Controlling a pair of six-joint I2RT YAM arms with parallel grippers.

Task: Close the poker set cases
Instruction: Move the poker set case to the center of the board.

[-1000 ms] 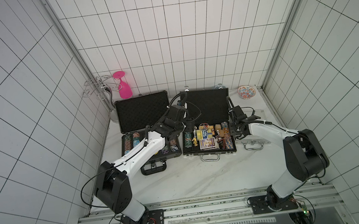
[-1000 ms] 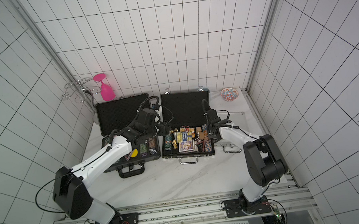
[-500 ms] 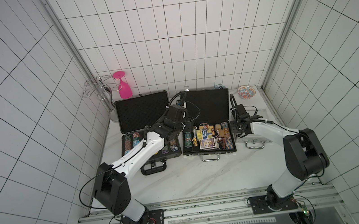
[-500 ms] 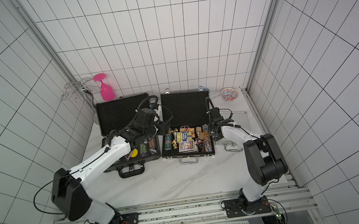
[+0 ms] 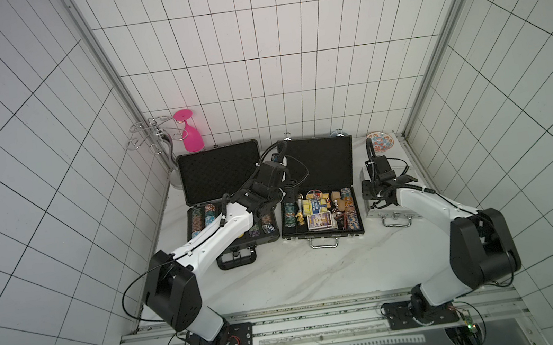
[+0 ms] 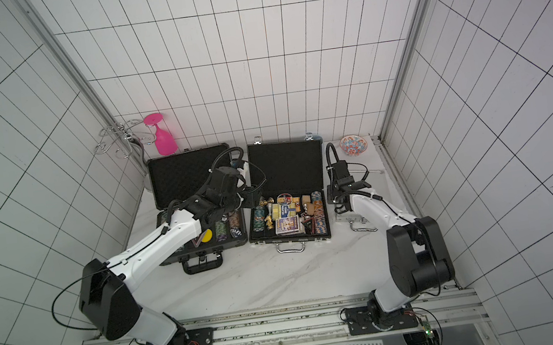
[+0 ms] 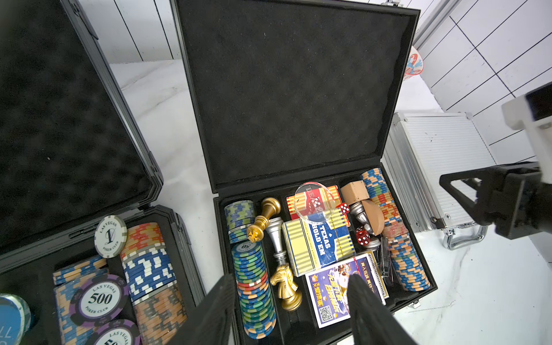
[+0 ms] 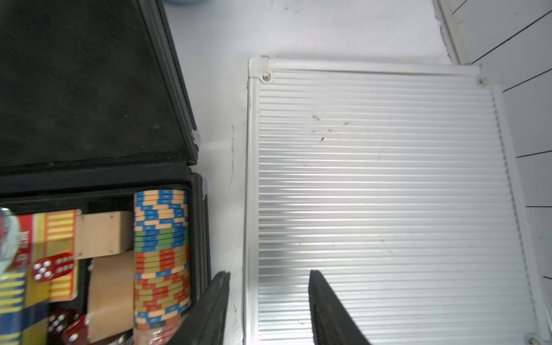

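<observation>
Right tool (image 8: 267, 273) over silver case (image 8: 376, 194) edge

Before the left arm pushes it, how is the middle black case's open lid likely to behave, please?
The lid looks stiff, framed and foam-lined, so it probably swings as one piece. Loose chess pieces inside may stop it shutting flush.

A pink glass (image 5: 192, 139) hangs upside down from a wire rack (image 5: 148, 135) at the back left corner of the white marble tabletop (image 5: 317, 269). A small patterned bowl (image 5: 380, 141) sits at its back right corner.
</observation>
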